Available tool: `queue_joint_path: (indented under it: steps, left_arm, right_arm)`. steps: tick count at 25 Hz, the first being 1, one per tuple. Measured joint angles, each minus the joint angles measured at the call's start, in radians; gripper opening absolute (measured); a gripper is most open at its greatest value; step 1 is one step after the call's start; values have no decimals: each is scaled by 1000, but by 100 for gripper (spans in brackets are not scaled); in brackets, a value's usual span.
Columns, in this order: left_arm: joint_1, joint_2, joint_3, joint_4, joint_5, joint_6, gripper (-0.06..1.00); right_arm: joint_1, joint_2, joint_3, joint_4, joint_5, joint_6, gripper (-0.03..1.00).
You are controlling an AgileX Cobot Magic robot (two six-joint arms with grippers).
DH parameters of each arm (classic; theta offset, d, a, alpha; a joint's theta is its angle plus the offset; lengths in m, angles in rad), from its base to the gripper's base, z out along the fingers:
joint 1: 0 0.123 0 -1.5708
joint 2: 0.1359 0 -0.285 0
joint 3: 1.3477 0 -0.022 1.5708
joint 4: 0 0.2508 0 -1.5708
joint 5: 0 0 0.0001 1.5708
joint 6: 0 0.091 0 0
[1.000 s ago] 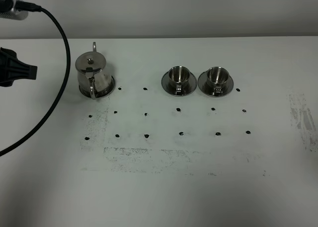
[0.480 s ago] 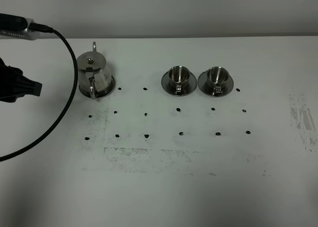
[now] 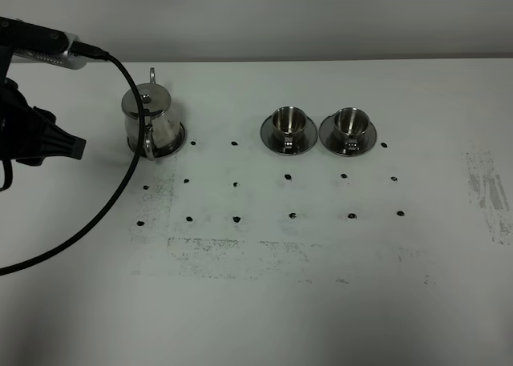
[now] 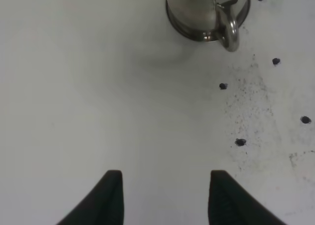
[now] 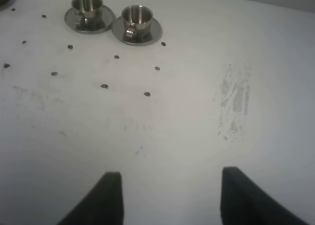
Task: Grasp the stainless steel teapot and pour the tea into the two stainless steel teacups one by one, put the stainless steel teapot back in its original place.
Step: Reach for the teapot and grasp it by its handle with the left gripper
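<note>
My left gripper (image 4: 166, 175) hangs wide open and empty over the white table (image 3: 321, 302), near the stainless steel teapot (image 3: 151, 119) but apart from it. The teapot stands upright on its steel disc (image 3: 180, 138). To its right, well apart, the first teacup (image 3: 287, 122) and the second teacup (image 3: 348, 122) sit side by side. My right gripper (image 5: 171, 172) is spread wide too, holding nothing.

The pincer (image 4: 165, 198) hangs with its two black fingertips (image 4: 112, 195) spread apart over bare white worktop (image 4: 98, 97), holding nothing. Well ahead of it stands the stainless steel teapot (image 4: 197, 11) on its round steel disc (image 4: 183, 32), loop handle (image 4: 230, 34) turned toward a scatter of black dots (image 4: 223, 86).
</note>
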Motion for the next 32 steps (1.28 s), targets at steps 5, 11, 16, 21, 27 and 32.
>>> queue_joint_path:
  steps: [5,11,16,21,27,32]
  left_arm:
    - [0,1,0,1,-15,0,40]
    - [0,1,0,1,-13,0,40]
    - [0,1,-23,1,0,0,39]
    - [0,1,-40,0,22,-5,39]
    - [-1,5,-87,-32,68,-5,39]
    - [-41,92,-163,-105,136,-4,39]
  right_arm:
    - [-34,0,0,1,-1,0,47]
    - [-63,0,0,1,-1,0,47]
    - [-63,0,0,1,-1,0,47]
    - [-63,0,0,1,-1,0,47]
    - [-63,0,0,1,-1,0,47]
    - [-63,0,0,1,-1,0,47]
